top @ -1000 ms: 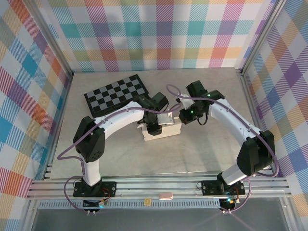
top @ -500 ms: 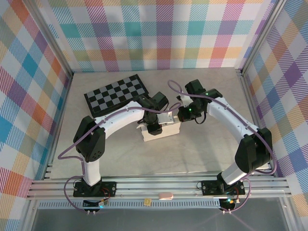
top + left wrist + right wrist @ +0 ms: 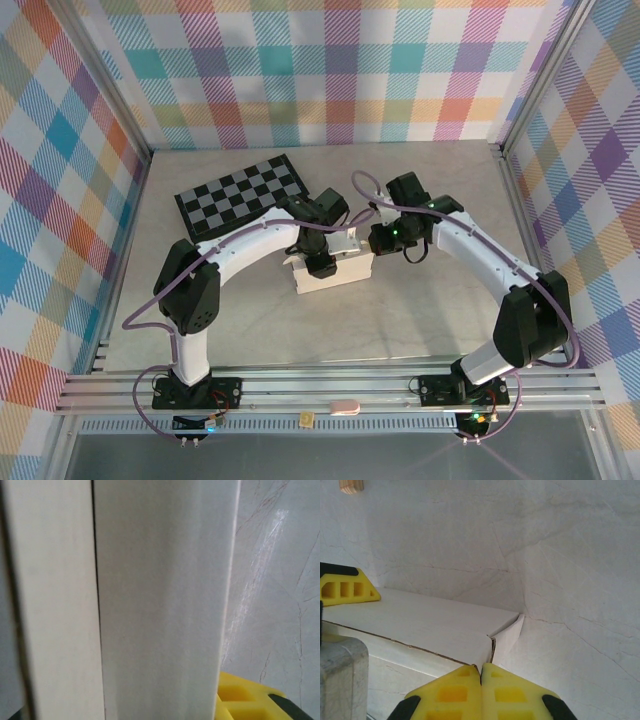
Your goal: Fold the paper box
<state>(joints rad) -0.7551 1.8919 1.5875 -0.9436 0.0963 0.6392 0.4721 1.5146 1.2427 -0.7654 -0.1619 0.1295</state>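
The paper box is a white, shallow, partly folded box lying mid-table. My left gripper straddles its left part from above. In the left wrist view white cardboard spans the space between a yellow finger at the box's right edge and a dark finger tip at the bottom left corner. My right gripper is at the box's right end. Its yellow fingertips are shut together, touching the corner where a small end flap sticks out from the box.
A black-and-grey checkered board lies behind the box at the back left. A small wooden piece sits on the table beyond the box. Chequered walls enclose the table on three sides, and small items rest on the front rail.
My right gripper has edged slightly left against the box's end, and the box has shifted a little left. The left arm has barely moved.
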